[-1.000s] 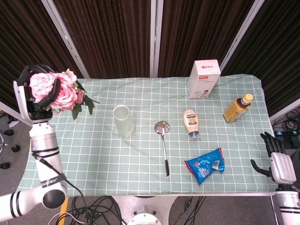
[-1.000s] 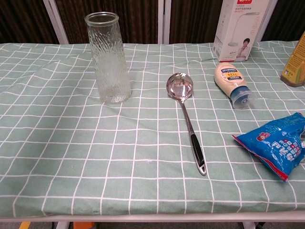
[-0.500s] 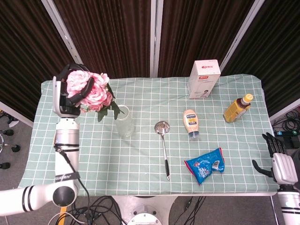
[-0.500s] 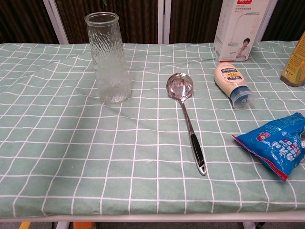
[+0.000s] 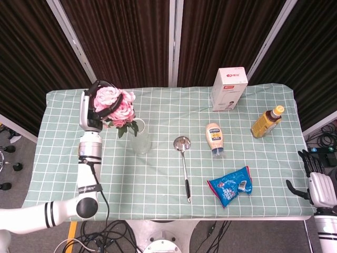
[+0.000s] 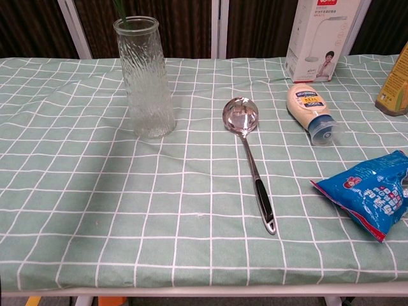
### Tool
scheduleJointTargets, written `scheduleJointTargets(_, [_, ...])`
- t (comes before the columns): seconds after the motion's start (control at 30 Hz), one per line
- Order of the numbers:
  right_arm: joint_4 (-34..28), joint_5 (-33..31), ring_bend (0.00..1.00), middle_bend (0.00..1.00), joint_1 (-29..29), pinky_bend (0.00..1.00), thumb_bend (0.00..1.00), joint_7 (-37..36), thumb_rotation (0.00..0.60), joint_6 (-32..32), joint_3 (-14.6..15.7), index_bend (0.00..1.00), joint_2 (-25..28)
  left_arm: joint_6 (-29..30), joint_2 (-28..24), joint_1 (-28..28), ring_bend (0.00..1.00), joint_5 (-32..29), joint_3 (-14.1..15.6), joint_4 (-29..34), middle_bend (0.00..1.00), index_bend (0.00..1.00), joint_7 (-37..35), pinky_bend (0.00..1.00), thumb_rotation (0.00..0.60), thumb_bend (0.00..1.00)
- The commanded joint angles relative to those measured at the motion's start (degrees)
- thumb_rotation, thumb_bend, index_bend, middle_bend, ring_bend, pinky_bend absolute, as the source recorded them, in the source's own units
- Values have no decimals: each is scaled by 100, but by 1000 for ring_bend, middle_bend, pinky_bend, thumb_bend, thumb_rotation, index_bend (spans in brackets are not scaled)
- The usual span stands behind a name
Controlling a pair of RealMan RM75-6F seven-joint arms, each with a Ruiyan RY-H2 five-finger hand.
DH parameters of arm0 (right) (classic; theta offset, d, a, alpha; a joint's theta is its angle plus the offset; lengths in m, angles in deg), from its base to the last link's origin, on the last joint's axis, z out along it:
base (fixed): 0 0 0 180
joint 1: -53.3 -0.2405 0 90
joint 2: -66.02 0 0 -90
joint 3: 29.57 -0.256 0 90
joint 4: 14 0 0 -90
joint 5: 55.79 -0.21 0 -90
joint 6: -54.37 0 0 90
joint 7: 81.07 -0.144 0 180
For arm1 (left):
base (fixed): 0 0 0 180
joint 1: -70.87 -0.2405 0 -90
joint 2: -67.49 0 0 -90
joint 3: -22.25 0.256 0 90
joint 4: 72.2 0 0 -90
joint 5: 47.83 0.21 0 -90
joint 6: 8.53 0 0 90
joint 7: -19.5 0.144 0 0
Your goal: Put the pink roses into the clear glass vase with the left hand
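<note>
Covering the whole table, a soft green checked cloth point(image 5: 158, 174) lies slightly rumpled under everything. On it, largest first, stand a stiff white carton point(image 5: 229, 88) and the ribbed clear glass vase point(image 5: 139, 135), tall, round and open-mouthed, likely slick and breakable if knocked. The left hand point(image 5: 97, 108) grasps the pink roses point(image 5: 117, 106) just above and left of the vase's rim, blooms up, leaves hanging at the mouth; a green stem tip shows at the rim in the chest view. The bunch looks light and crushable, best held low on the stems. The right hand point(image 5: 316, 184) hangs off the table's corner, holding nothing, fingers loosely apart. A crinkly blue snack bag point(image 5: 230, 186), a yellow bottle point(image 5: 266, 121), a smooth squeeze bottle point(image 5: 214, 138) and a thin steel ladle point(image 5: 184, 164) follow.
</note>
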Motion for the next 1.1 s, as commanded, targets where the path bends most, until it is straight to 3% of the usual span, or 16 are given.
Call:
scheduleJointTargets(0.03, [11, -3, 0, 0, -7, 0, 222, 10, 600, 15, 1, 0, -15, -251, 31, -98, 418, 267, 211, -125, 462, 434, -241, 621, 600, 224])
scheduleJointTargets(0.2, [19, -7, 0, 0, -16, 0, 222, 35, 600, 57, 13, 0, -38, -949, -218, -252, 171, 568, 533, -159, 186, 190, -576, 374, 600, 148])
scheduleJointTargets(0.27, [11, -23, 0, 0, -19, 0, 222, 47, 600, 87, 17, 0, -30, -1112, -319, -293, 86, 597, 591, -153, 118, 156, -596, 256, 600, 120])
scheduleJointTargets(0.37, [-1, -35, 0, 0, -11, 0, 223, 53, 600, 80, 8, 0, -17, -1210, -444, -387, 38, 702, 647, -158, 55, 128, -644, 173, 600, 96])
scheduleJointTargets(0.57, [-44, -43, 0, 0, 5, 0, 222, 82, 600, 50, -6, 0, 19, -973, -649, -673, 32, 1075, 635, -46, 42, 122, -806, 142, 600, 68])
scheduleJointTargets(0.87, [-153, 11, 0, 0, -5, 0, 221, 187, 600, 17, 2, 0, 25, -705, -1384, -1282, 32, 1224, 450, 57, 43, 122, -1042, 139, 600, 60])
scheduleJointTargets(0.97, [-171, 24, 0, 0, -7, 0, 222, 210, 600, 6, 3, 0, 27, -631, -1621, -1631, 32, 1308, 667, -81, 47, 122, -1084, 139, 600, 60])
scheduleJointTargets(1.07, [-214, 52, 0, 0, 4, 0, 222, 222, 600, -44, 1, 0, 44, -793, -1938, -1931, 32, 1846, 1242, -453, 47, 125, -948, 138, 600, 60])
scheduleJointTargets(1.1, [-243, 59, 0, 0, 14, 0, 222, 228, 600, -69, 1, 0, 55, -849, -2072, -2014, 32, 2310, 1589, -750, 47, 128, -765, 138, 600, 61])
